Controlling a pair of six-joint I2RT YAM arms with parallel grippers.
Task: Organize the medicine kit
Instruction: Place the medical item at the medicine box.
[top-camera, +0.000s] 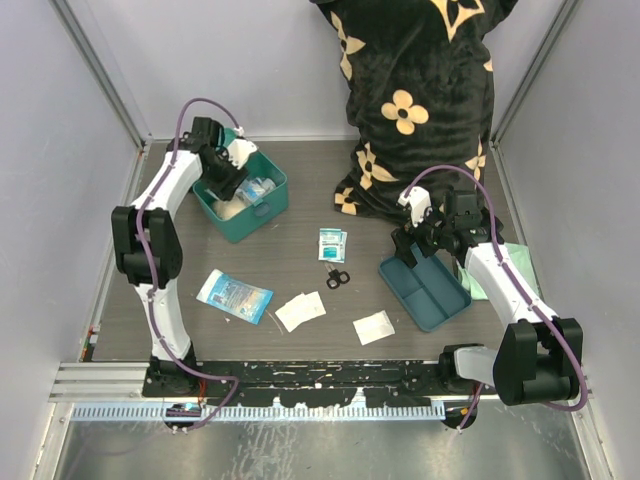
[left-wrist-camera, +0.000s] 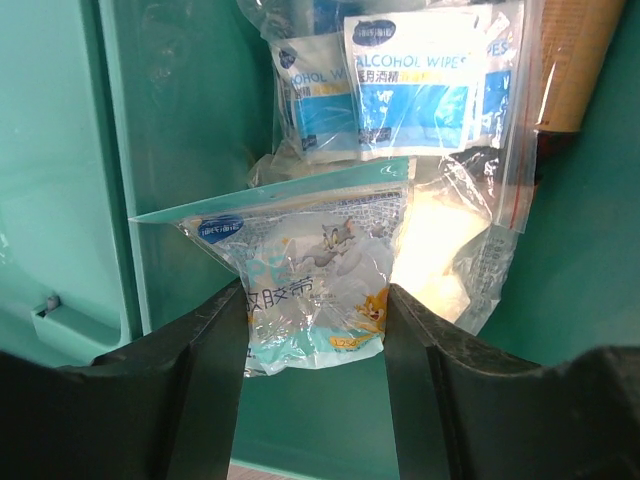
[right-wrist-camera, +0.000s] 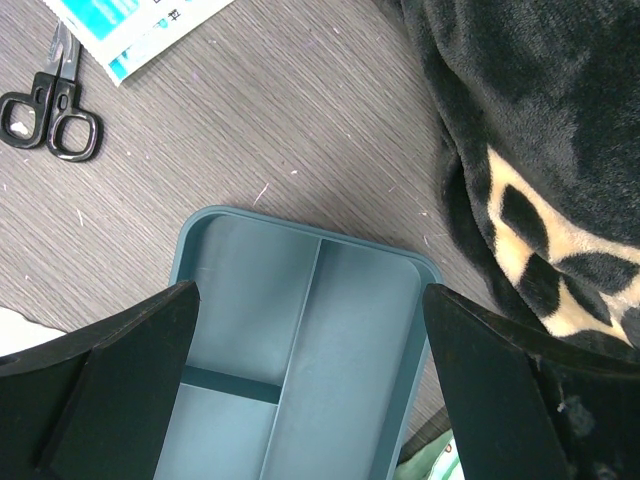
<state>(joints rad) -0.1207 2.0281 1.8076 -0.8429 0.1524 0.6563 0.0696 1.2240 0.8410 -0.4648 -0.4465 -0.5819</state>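
Left wrist: left gripper (left-wrist-camera: 315, 335) is pinching a cartoon-printed plastic packet (left-wrist-camera: 312, 265) inside the teal-green plastic medicine kit (left-wrist-camera: 180, 120). Right gripper (right-wrist-camera: 310, 310) is gaping wide; black scissors (top-camera: 337, 277) and flat sachets (top-camera: 234, 295) are lying outside.

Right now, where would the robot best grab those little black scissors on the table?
The scissors lie flat and shut on the table, so it should probably come from straight above and pinch across the narrow neck where the blades meet the handle loops. The loops are wider and harder to grip.
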